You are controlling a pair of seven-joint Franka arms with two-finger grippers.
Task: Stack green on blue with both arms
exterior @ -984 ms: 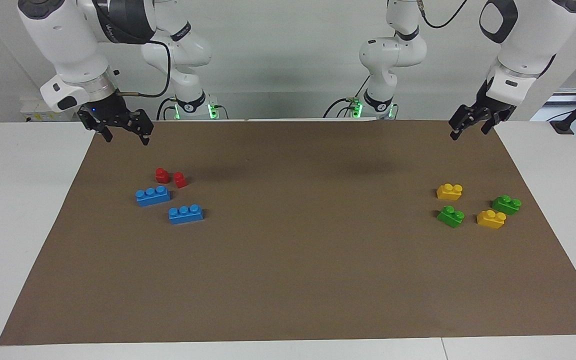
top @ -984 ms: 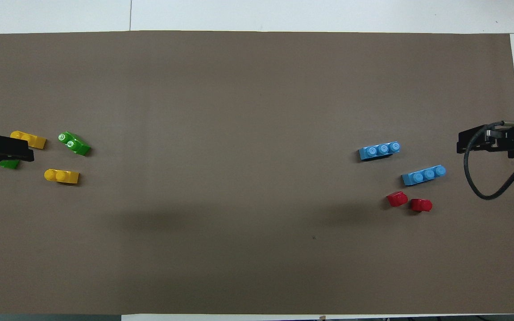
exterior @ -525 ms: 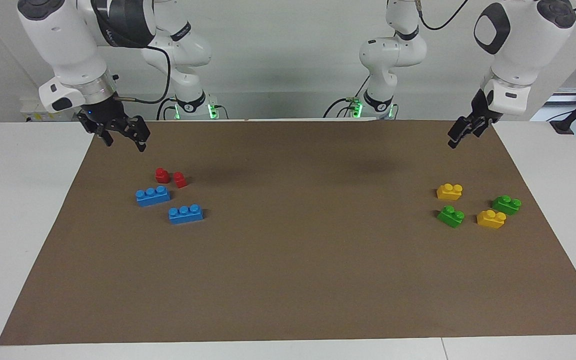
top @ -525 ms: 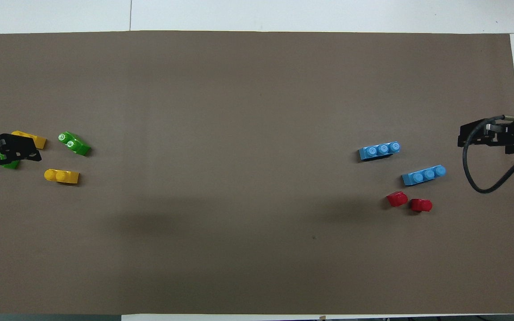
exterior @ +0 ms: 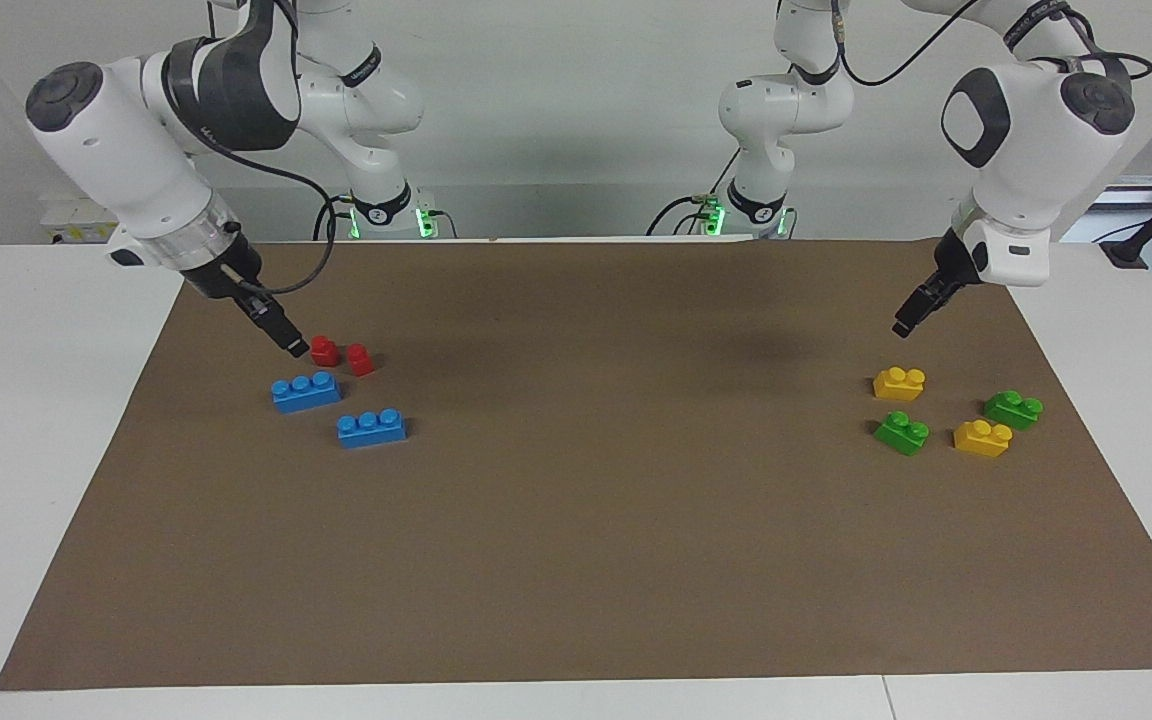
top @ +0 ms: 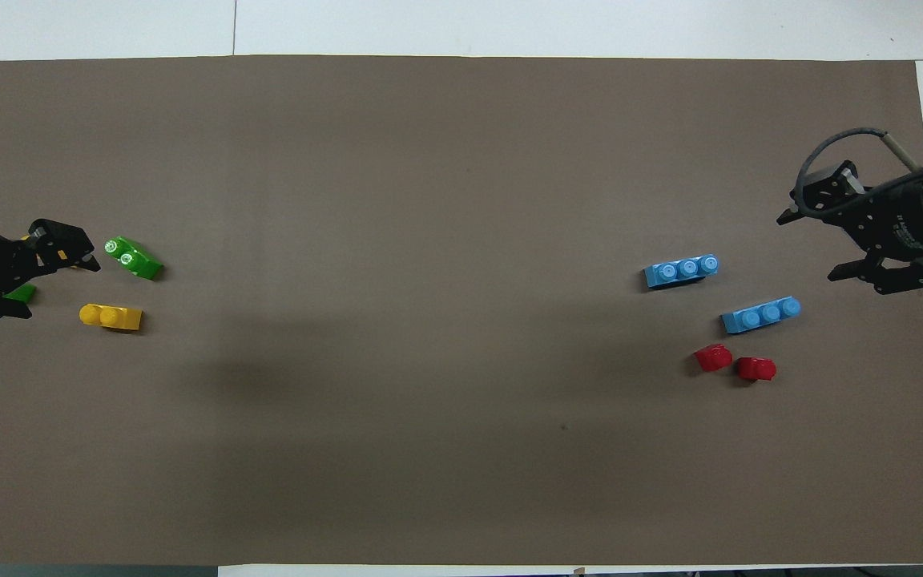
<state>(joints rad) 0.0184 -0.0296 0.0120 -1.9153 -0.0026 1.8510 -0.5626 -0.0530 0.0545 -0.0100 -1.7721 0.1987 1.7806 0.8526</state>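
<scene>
Both hands hung spread and empty: the right hand (exterior: 291, 345) over the bench (exterior: 576, 560) near blue (exterior: 306, 391), the left hand (exterior: 901, 326) over it well apart from blue, near green (exterior: 901, 432). The look-alike darker green brick (exterior: 1013, 408) might have been grabbed instead.

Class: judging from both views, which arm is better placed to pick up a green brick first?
Left. The left gripper hangs over the mat beside the green bricks; the right gripper is at the blue bricks' end.
</scene>
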